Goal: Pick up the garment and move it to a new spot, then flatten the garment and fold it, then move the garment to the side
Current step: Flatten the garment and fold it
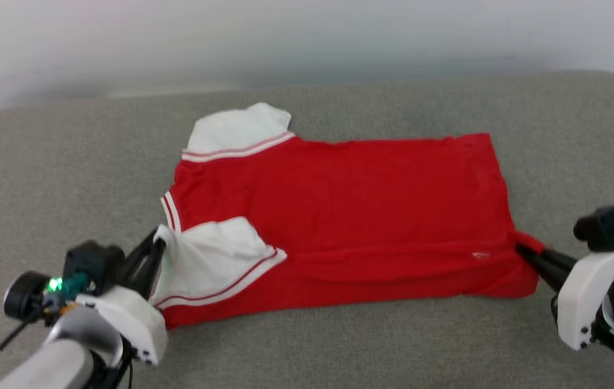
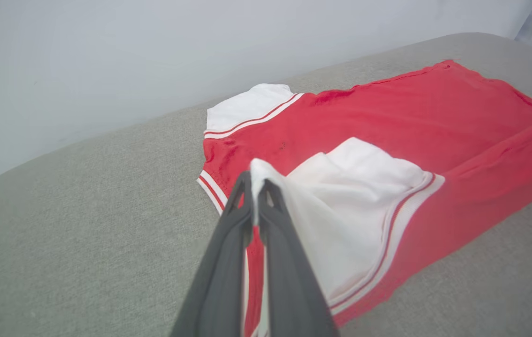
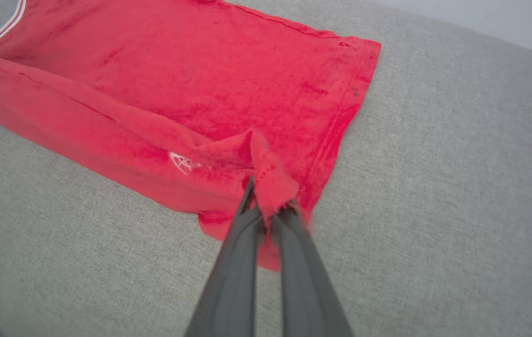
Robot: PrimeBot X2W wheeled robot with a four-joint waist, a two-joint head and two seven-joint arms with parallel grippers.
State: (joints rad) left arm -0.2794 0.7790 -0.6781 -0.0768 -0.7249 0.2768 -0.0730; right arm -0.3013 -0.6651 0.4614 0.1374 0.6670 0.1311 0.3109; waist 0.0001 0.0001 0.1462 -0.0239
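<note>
Left claw [image 1: 159,244] grips the white sleeve [image 1: 215,251], right claw [image 1: 524,250] the red hem [image 3: 270,180]; the garment [image 1: 350,189] lies flat on grey padding [image 1: 69,162], first fold seemingly under way, side move yet to come

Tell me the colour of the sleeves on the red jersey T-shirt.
White sleeves, red-striped trim; clearest in left wrist view.

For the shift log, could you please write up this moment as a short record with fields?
surface: grey fabric cushion
garment: red jersey T-shirt, spread out flat, plain red side up, near long edge folded over
far sleeve: white, lying flat on the cushion
near sleeve: white, folded onto the red body
left gripper: shut, pinching the near sleeve's corner
right gripper: shut, pinching the near hem corner
</note>
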